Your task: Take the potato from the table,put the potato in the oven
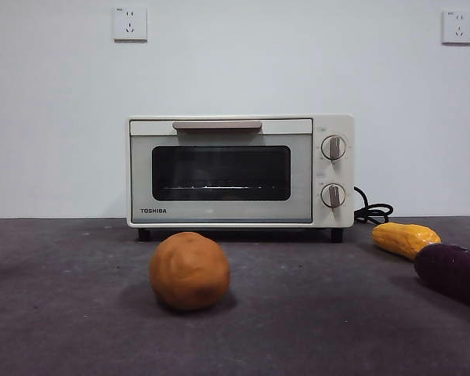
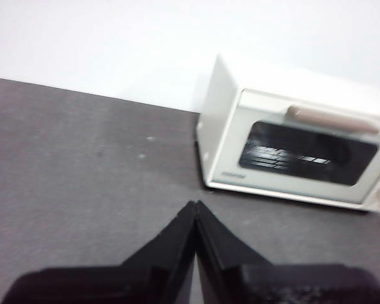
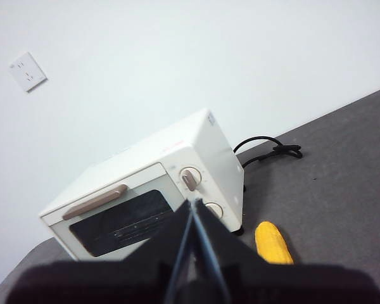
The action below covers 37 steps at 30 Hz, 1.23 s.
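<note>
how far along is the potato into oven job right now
Nothing looks done yet. The potato sits on the table in front of the Toshiba oven, whose door is closed. Nothing is in hand: the left gripper and right gripper are both shut and empty. Left to do: open the door, pick up the potato, put it inside.

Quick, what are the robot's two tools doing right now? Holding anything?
Left tool: closed, holding nothing, above the table.
Right tool: closed, holding nothing, facing the oven.
</note>
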Each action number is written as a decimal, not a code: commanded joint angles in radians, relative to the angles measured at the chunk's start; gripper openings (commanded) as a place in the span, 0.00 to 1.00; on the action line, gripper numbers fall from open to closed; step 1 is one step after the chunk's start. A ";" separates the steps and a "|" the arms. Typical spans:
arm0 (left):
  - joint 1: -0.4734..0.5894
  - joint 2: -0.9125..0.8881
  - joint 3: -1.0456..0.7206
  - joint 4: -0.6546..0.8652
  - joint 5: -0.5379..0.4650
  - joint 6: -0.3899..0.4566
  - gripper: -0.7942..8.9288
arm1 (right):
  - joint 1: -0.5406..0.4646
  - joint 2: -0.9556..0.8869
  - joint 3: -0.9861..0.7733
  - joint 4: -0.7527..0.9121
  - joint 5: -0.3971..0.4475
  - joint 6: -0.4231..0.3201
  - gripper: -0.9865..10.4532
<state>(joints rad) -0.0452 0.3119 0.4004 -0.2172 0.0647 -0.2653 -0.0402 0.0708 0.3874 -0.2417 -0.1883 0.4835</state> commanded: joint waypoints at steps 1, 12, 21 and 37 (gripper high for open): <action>0.000 0.063 0.084 -0.008 0.041 -0.050 0.08 | 0.000 0.040 0.085 -0.071 -0.007 0.001 0.08; 0.000 0.370 0.383 -0.006 0.354 -0.050 0.08 | 0.000 0.351 0.467 -0.447 -0.035 -0.271 0.08; -0.002 0.615 0.528 -0.019 0.497 -0.116 0.08 | 0.000 0.567 0.658 -0.507 -0.156 -0.331 0.08; -0.071 1.108 0.916 -0.233 0.545 -0.123 0.08 | 0.001 0.883 0.791 -0.647 -0.393 -0.394 0.09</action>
<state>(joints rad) -0.1070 1.3930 1.2949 -0.4500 0.6056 -0.4080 -0.0402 0.9447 1.1728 -0.8871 -0.5655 0.1188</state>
